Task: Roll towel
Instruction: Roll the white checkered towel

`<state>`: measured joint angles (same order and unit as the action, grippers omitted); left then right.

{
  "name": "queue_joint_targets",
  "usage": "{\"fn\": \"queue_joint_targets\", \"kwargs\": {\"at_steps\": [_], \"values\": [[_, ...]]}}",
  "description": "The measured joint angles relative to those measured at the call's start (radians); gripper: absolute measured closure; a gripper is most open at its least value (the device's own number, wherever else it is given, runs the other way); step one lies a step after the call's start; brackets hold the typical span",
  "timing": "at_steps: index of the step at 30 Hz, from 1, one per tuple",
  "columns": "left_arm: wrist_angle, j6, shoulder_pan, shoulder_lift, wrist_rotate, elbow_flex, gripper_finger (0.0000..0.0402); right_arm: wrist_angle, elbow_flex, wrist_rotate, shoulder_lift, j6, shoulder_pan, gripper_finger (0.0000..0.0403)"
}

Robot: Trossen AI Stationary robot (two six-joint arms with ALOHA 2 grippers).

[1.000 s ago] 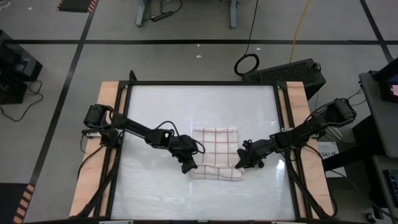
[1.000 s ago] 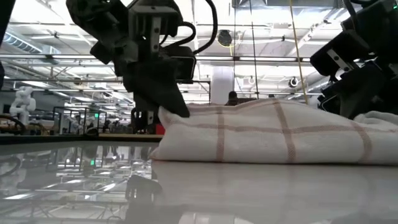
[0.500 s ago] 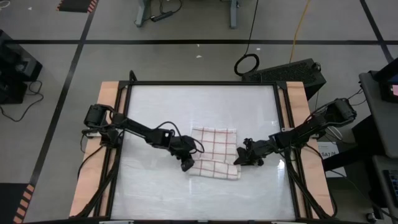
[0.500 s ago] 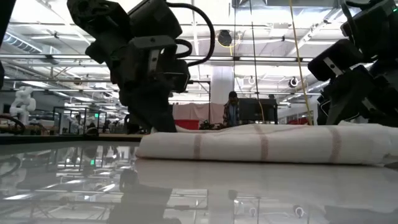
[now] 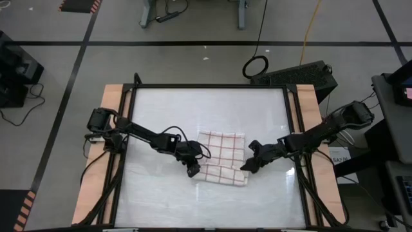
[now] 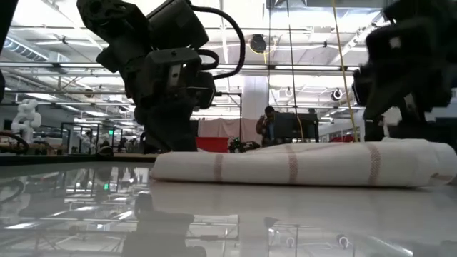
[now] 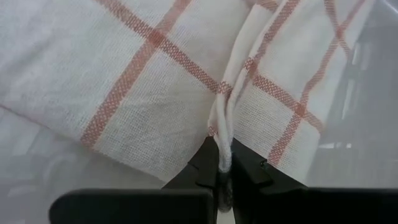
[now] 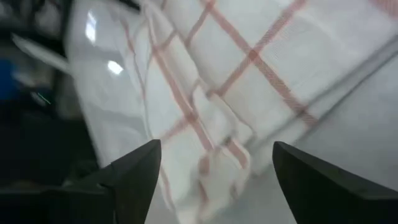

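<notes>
The towel (image 5: 222, 156), white with red-brown grid lines, lies on the glass table. Its near part is rolled into a low roll (image 6: 300, 165), and its far part (image 5: 223, 143) lies flat. My left gripper (image 5: 192, 171) sits at the roll's left end, shut on the cloth (image 7: 155, 81). My right gripper (image 5: 246, 165) hovers at the roll's right end. It is open, and its fingers (image 8: 134, 174) stand wide on either side of the bunched towel end (image 8: 217, 149) without touching it. My left gripper pinches a folded edge of the towel (image 7: 222, 152) between its two fingers, at the left end of the roll; two or three layers show side by side there. The fingers slant down from the table's left. The roll lies on the table.
The glass tabletop (image 5: 193, 109) has bare room on its far half and along the near edge. Wooden rails (image 5: 112, 129) and a dark frame border it left and right. Beyond the table a person (image 6: 268, 125) stands far back in the room.
My right gripper has opened and let go of the towel's right end, risen a little and rolled its wrist. The near fold of the towel has turned over toward the far edge and settled into a lower, flatter roll. My left gripper has tipped downward and kept its hold.
</notes>
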<state>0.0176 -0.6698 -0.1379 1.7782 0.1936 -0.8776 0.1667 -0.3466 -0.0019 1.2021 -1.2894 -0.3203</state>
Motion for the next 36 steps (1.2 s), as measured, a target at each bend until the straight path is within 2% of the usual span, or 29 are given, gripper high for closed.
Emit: {"fn": "queue_joint_targets", "kwargs": {"at_steps": [5, 7, 10, 12, 19, 24, 36], "values": [[0.024, -0.006, 0.000, 0.000, 0.000, 0.000, 0.0379, -0.396, -0.256, -0.001, -0.018, 0.341, -0.034, 0.0105], [0.026, -0.006, 0.002, 0.000, 0.000, 0.000, 0.0379, -0.513, -0.372, 0.043, 0.008, 0.498, -0.065, 0.0105], [0.029, -0.006, 0.007, 0.000, 0.001, 0.000, 0.0379, -0.577, -0.497, 0.151, 0.067, 0.668, -0.125, 0.0104], [0.035, -0.007, 0.013, 0.000, 0.001, 0.000, 0.0379, -0.592, -0.541, 0.208, 0.129, 0.683, -0.152, 0.0102], [0.052, -0.033, 0.019, 0.000, 0.012, 0.000, 0.0379, -0.576, -0.571, 0.210, 0.347, 0.624, -0.182, 0.0088], [0.053, -0.032, 0.019, 0.000, 0.020, 0.000, 0.0379, -0.439, -0.577, 0.207, 0.383, 0.655, -0.180, 0.0087], [0.055, -0.031, 0.019, 0.000, 0.036, 0.000, 0.0379, -0.490, -0.574, 0.186, 0.477, 0.644, -0.170, 0.0087]]}}
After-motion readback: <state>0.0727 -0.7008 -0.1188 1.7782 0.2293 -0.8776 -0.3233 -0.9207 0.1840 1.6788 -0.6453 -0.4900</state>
